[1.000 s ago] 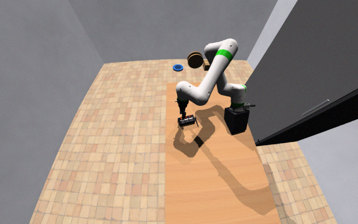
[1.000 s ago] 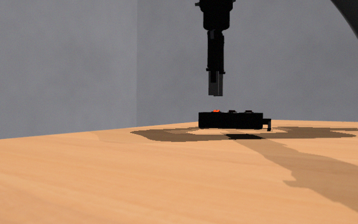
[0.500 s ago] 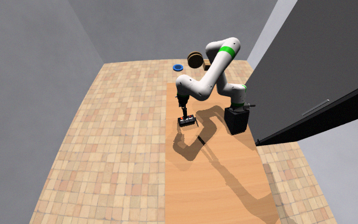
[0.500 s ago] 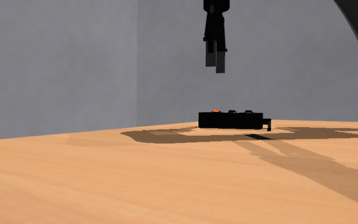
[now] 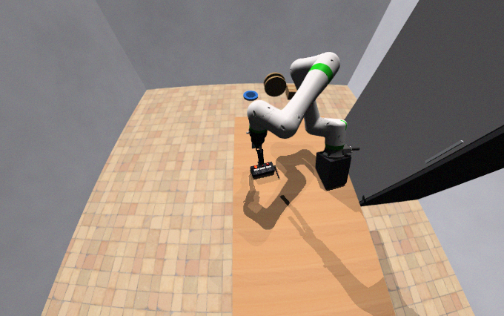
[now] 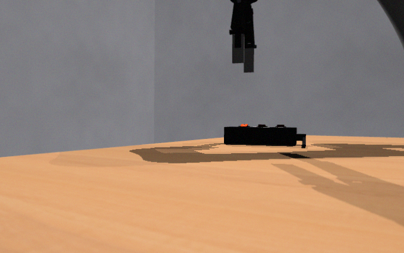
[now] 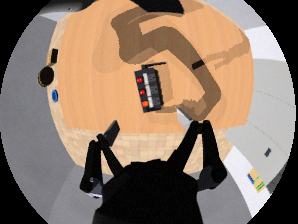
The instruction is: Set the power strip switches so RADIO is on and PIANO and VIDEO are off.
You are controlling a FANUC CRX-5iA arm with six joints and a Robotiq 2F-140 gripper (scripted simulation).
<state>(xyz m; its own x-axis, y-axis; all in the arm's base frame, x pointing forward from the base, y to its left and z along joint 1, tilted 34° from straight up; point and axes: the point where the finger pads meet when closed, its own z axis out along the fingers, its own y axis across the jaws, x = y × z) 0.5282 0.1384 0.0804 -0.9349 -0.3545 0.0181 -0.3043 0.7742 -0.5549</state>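
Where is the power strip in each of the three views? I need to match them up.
Top: the strip lies on the table's left part, just below the gripper, left of the arm's black pedestal.
Exterior: strip right of centre, flat on the table, gripper hanging above it, apart.
Wrist: strip at centre, above the open jaws.
Shared landmark: the red switch at one end of the strip.

A long wooden table (image 5: 304, 253) runs from the frame's centre down to the lower edge of the top view, over a tiled floor (image 5: 148, 208). On it, just above centre, lies a black power strip (image 5: 263, 170) — switch side up, flat on the wood. To its right the arm's black pedestal (image 5: 336, 178) stands on the table — well apart from the strip.
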